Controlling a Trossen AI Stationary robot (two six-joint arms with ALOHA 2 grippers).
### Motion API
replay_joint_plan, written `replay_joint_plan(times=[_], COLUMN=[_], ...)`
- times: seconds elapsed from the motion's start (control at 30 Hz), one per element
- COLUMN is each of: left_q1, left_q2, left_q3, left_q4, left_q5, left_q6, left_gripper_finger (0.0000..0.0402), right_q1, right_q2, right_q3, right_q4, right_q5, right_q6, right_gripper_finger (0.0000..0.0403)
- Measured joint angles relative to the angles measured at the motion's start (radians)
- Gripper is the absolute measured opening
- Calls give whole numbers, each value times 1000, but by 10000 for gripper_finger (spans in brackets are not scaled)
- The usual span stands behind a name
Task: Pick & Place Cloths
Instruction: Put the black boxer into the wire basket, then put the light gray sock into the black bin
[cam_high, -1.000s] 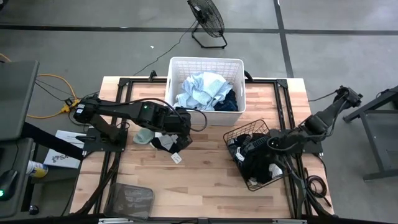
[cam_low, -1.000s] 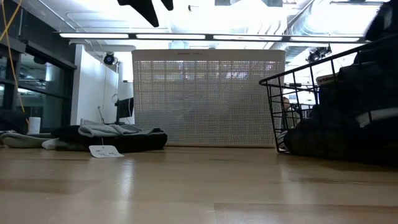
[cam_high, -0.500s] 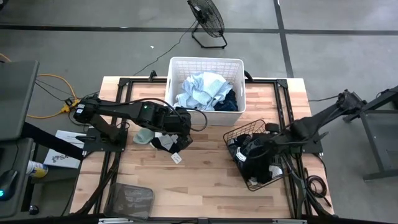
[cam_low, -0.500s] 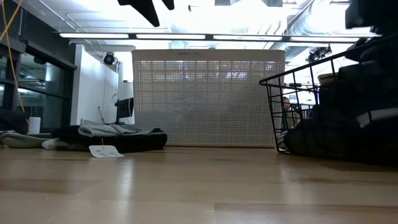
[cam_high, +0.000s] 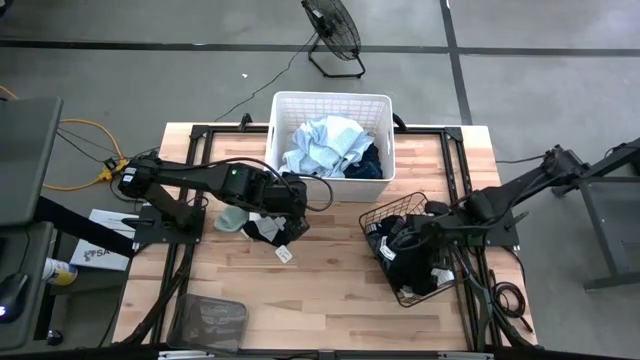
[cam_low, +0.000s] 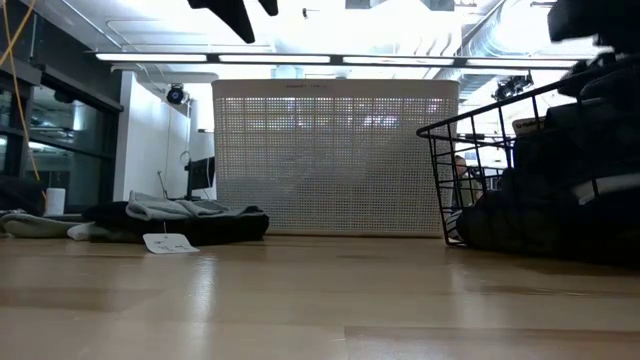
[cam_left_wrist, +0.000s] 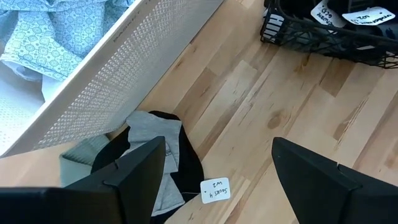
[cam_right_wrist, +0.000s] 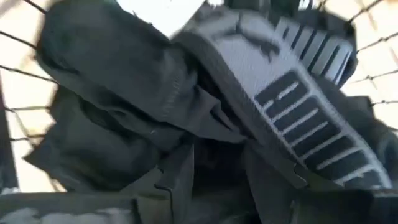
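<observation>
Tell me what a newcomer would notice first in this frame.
Probably the white laundry basket at the table's far edge, heaped with light blue cloth. Next, the right gripper reaching into the black wire basket of dark garments, while the left gripper hovers open above a black-and-grey cloth pile.

Your white laundry basket (cam_high: 331, 104) holds a light blue cloth (cam_left_wrist: 43, 34) printed with small round shapes. On the pale wood table (cam_high: 330, 280), black and grey cloths (cam_left_wrist: 155, 155) lie together; the black wire basket (cam_high: 375, 215) carries black cloth (cam_right_wrist: 124, 87) with grey-and-black stripes.
</observation>
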Motion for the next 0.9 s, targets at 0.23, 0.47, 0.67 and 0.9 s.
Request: replay_joint_plan(times=[0.23,0.47,0.67,0.9], left_q1=[0,0,0,0], left_q2=[0,0,10,69], left_q3=[0,0,0,-1], left_q4=[0,-43,-86,-184], left_q5=[3,-6,-62,-103], left_q6=[0,-34,-60,-118], left_gripper_finger=[290,290,290,290], right_q1=[0,-1,0,0], right_q2=[-75,-151,-226,-302], right_q3=[76,125,147,164], right_q4=[-36,-59,-57,-3], right_q5=[29,68,120,229], right_q6=[-6,185,372,410], right_gripper_finger=[134,134,134,134])
